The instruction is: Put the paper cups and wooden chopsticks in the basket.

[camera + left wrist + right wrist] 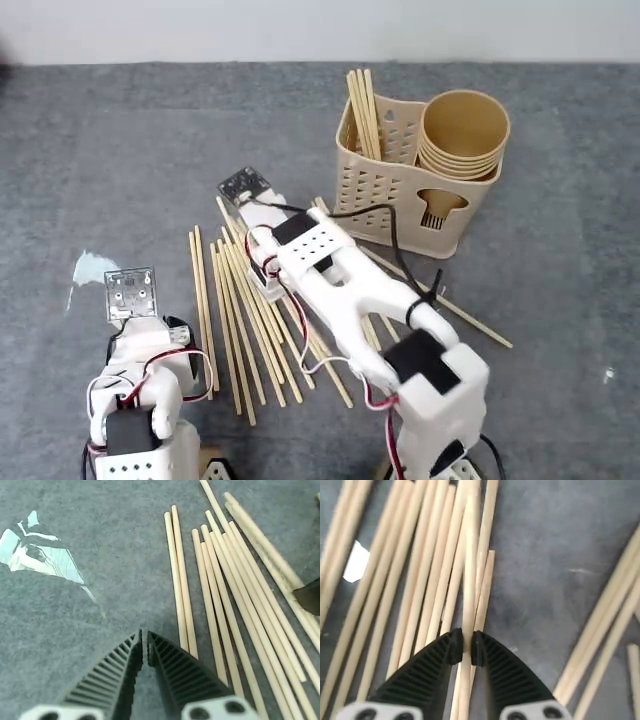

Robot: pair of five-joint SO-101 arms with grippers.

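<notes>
A beige slotted basket (390, 190) stands at the back right, holding a stack of paper cups (465, 130) and a few upright wooden chopsticks (363, 110). Many loose chopsticks (240, 320) lie fanned on the grey mat in front of it. My right gripper (465, 644) is down over this pile, shut on one chopstick (470, 555) that runs between its black fingertips. In the high view the right gripper (262, 272) sits above the middle of the pile. My left gripper (144, 639) is shut with nothing in it, low over bare mat beside the pile's nearest chopsticks (180, 580).
A pale blue-white patch (90, 268) marks the mat near the left arm (140, 350). Several more chopsticks (470, 320) lie in front of the basket by the right arm. Bare mat stretches across the far left and the right side.
</notes>
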